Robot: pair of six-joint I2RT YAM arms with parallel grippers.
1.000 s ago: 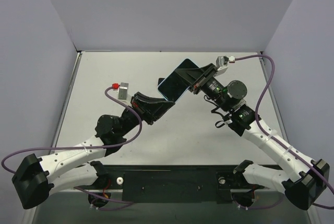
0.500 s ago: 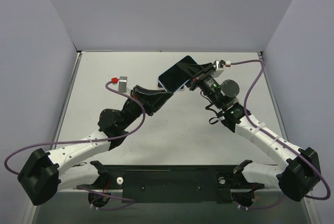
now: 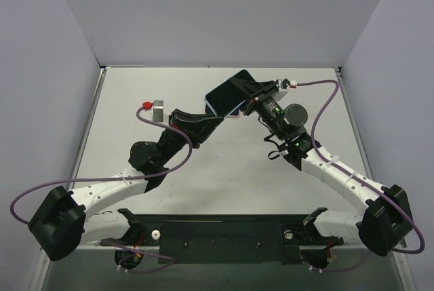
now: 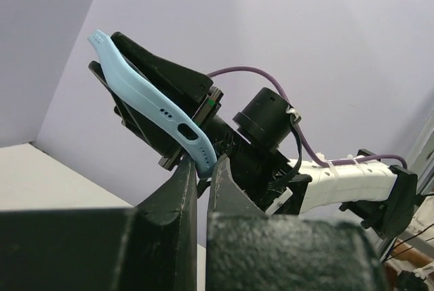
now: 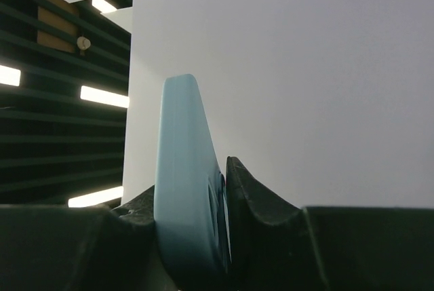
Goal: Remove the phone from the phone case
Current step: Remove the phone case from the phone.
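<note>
The phone (image 3: 227, 94), in its pale blue case (image 4: 146, 104), was held up above the far middle of the desk (image 3: 135, 87), between both arms. The left hand (image 4: 202, 169) was clenched on the case's lower edge, and the case bowed in a curve above it. The right hand (image 5: 193, 196) appeared to be grasping case and phone together, though how firmly was hard to judge. That was the risk. If its fingers pinched both, they stood in the way of the peel, and the case might tear or slip from the left hand. If they gave, the phone could drop onto the desk. A purple cable (image 3: 315, 82) looped by the right wrist, near the phone but apart from it.
</note>
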